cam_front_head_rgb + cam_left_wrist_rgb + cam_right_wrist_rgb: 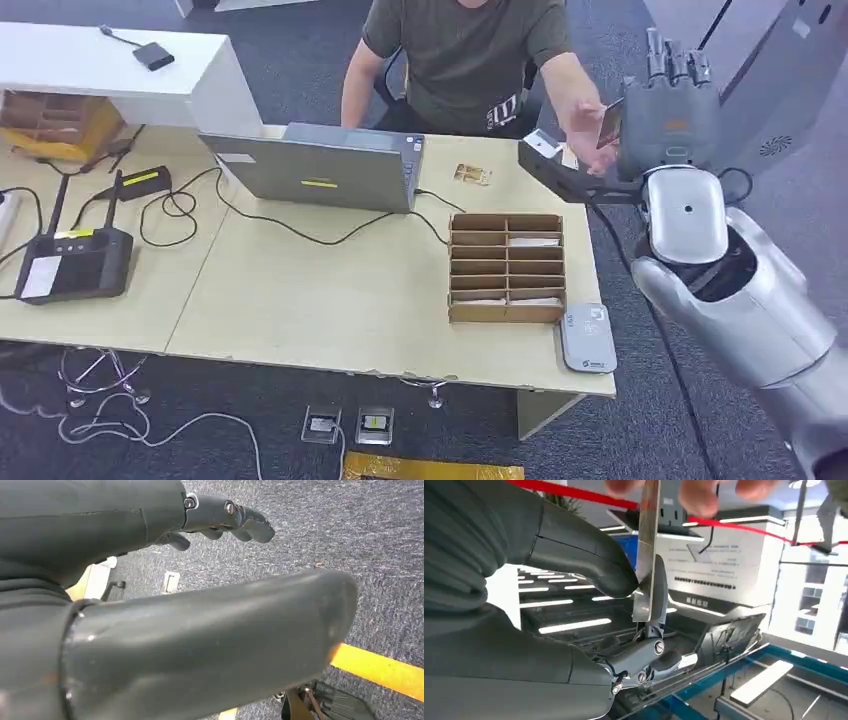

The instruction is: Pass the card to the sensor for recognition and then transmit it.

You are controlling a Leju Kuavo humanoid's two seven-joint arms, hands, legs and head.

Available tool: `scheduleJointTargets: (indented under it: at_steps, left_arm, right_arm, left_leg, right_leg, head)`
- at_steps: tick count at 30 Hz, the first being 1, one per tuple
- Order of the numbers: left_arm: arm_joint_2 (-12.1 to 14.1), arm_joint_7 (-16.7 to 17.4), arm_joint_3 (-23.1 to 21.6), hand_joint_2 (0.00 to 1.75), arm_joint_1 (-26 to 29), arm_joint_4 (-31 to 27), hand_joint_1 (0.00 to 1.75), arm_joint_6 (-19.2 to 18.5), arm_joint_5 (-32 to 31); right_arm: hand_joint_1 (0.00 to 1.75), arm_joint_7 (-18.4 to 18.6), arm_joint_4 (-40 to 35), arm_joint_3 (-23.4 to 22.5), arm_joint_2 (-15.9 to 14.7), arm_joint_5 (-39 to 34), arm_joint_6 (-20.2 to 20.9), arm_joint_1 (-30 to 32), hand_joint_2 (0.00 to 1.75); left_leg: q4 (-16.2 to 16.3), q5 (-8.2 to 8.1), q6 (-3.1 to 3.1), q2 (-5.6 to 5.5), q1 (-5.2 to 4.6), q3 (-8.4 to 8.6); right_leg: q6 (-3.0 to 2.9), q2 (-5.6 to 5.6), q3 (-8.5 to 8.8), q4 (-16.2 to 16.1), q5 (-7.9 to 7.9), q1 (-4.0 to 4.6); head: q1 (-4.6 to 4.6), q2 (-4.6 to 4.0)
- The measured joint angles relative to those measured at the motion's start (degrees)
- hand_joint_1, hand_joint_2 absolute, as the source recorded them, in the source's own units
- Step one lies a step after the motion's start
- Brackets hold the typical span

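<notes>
Up past the far right corner of the surface [300, 300], the right robot hand [672, 110] pinches a thin, stiff, light, probably slick card [646, 560] by its edge while a person's hand [590, 125] grips the other end, so hold the flat faces.

Matt wood, raw cardboard, glossy metal and plastic

The worktop [300, 300] is pale, matt wood laminate, chipped along its near edge; near its right edge the divided tray [506, 267] looks like raw brown cardboard, and at the near right corner the sensor [588, 338] is smooth grey plastic. The laptop [325, 170] has a dark grey shell. The right hand [574, 580] is dull grey plastic with shiny screws, pinching a glossy, mirror-smooth card [646, 555]. The left hand [220, 515] is semi-gloss grey over rough blue-grey carpet [350, 540].
</notes>
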Motion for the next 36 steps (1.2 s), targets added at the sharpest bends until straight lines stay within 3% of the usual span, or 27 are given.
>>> scheduleJointTargets:
  at_steps: [10,32,33,34,35,36]
  left_arm:
    - [-0.31,0.00,0.13,0.00,0.00,0.00,0.00,0.04,1.16]
    - [-0.59,-0.02,0.57,0.00,0.00,0.00,0.00,-0.09,1.79]
    - [-0.59,-0.02,0.68,0.00,0.00,0.00,0.00,-0.09,1.81]
    - [-0.57,-0.02,0.83,0.00,0.00,0.00,0.00,-0.11,1.97]
    - [-0.59,-0.02,0.90,0.00,0.00,0.00,0.00,-0.11,2.01]
    - [-0.59,-0.02,0.92,0.00,0.00,0.00,0.00,-0.11,2.16]
  right_arm:
    - [1.75,-0.35,3.39,2.86,2.64,-6.14,-4.07,-0.11,1.75]
    - [1.75,-0.31,7.19,6.32,3.50,-6.84,-4.87,0.20,1.75]
    - [1.47,-0.31,7.34,6.32,3.50,-6.93,-5.00,0.21,1.75]
    - [0.58,-0.35,7.45,6.32,3.54,-6.97,-5.14,0.22,1.75]
    - [0.00,-0.42,7.61,6.34,3.63,-6.99,-5.29,0.22,1.75]
    - [0.00,-0.48,7.80,6.38,3.69,-6.99,-5.46,0.22,1.75]
  left_leg:
    - [0.00,0.00,0.00,-0.02,0.00,-0.01]
    - [0.00,0.00,0.00,-0.02,0.00,-0.01]
    - [0.00,0.00,0.00,-0.02,0.00,-0.01]
    - [0.00,0.00,0.00,-0.02,0.00,-0.01]
    - [0.00,0.00,0.00,-0.02,0.00,-0.01]
    - [0.00,0.00,0.00,-0.02,0.00,-0.01]
  right_leg:
    - [0.00,-0.05,-0.01,0.00,-0.01,0.00]
    - [0.00,-0.04,-0.02,0.00,-0.01,0.00]
    - [0.00,-0.04,-0.02,0.00,-0.01,0.00]
    - [0.00,-0.04,-0.02,0.00,-0.01,0.00]
    - [0.00,-0.04,-0.02,0.00,-0.01,0.00]
    - [0.00,-0.04,-0.02,0.00,-0.01,0.00]
  head:
    - [-0.02,0.00]
    - [0.00,0.00]
    - [-0.02,0.00]
    - [0.00,0.00]
    - [0.00,0.00]
    - [-0.02,0.00]
